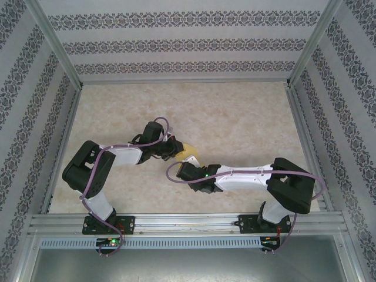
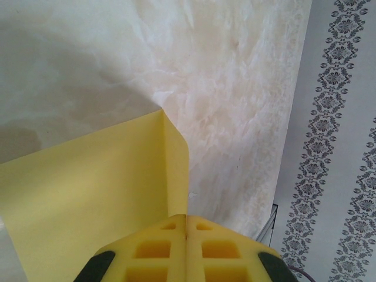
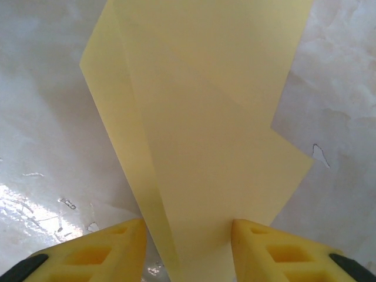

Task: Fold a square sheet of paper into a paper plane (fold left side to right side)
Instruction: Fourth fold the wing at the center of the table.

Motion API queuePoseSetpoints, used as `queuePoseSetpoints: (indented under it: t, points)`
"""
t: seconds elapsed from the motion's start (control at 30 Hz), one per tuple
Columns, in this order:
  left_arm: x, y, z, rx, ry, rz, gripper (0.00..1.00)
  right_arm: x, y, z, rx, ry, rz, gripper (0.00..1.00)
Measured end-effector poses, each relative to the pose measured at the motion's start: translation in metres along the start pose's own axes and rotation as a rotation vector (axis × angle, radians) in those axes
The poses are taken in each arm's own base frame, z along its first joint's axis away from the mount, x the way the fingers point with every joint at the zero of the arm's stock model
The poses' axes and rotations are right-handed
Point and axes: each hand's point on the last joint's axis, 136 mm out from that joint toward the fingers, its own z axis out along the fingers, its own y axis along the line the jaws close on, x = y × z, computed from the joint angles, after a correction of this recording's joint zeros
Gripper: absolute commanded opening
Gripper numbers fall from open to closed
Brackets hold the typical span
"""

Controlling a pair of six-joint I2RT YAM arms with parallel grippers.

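While the left-to-right fold looks only partly made, the pale-yellow sheet of paper (image 1: pixel 190 153) sits at the centre of the top view, between the two arms. The left gripper (image 2: pixel 186 230) is clamped shut on a raised flap of it. The right gripper (image 3: pixel 188 238) stands parted, astride the creased paper. The next move probably calls for laying that flap flat and pressing the crease. Underneath is a cream marbled table (image 1: pixel 247 117), enclosed by patterned wallpaper walls (image 1: pixel 176 44).

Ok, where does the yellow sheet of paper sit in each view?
Top external: sheet of paper just below picture centre.
Left wrist: lower left, pinched by the shut left gripper.
Right wrist: centre, between the fingers of the open right gripper.
Shared landmark: the marbled tabletop under it.
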Motion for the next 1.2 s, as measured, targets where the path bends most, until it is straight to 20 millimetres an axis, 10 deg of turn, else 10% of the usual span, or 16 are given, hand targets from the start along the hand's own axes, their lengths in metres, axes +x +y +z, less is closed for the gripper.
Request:
queuePoseSetpoints:
  t: [0.4,0.97,1.2]
  points:
    - [0.001,0.005,-0.001,-0.025,-0.003,-0.001,0.21,-0.001,-0.003,0.0,0.016,-0.006,0.004,0.0]
    - [-0.023,0.011,-0.1,-0.081,-0.191,0.035,0.34,0.0,0.005,0.002,-0.149,0.044,0.096,0.0]
    - [-0.001,0.021,-0.106,-0.101,-0.137,0.067,0.34,-0.003,0.017,0.003,-0.355,0.085,0.192,0.0]
